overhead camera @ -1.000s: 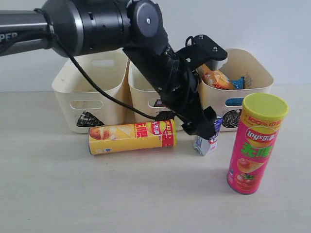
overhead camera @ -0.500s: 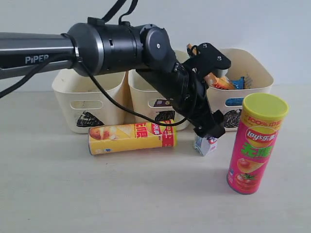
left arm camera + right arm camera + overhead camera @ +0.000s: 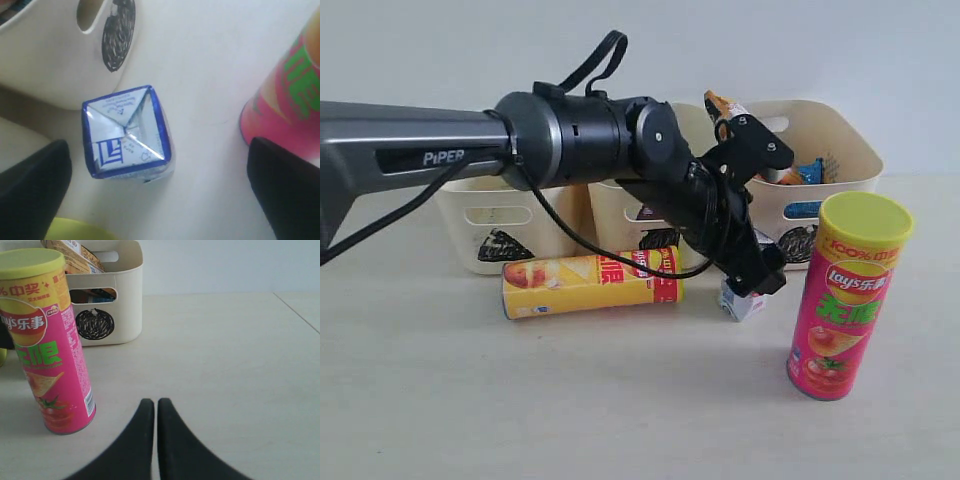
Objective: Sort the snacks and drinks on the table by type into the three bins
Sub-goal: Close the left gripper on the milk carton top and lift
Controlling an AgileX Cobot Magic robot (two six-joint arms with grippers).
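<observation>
Left arm (image 3: 570,150) dropped lower since last frame; we see left jaws wide open astride the small blue-and-white gable-top carton (image 3: 125,132), ungripped, on the table (image 3: 200,75) by the circle-marked cream bin (image 3: 45,60). Right jaws closed, empty.

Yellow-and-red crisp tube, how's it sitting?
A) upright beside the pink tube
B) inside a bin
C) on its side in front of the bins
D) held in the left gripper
C: the yellow-and-red crisp tube lies on its side before the bins; the left gripper is open over the carton.
</observation>
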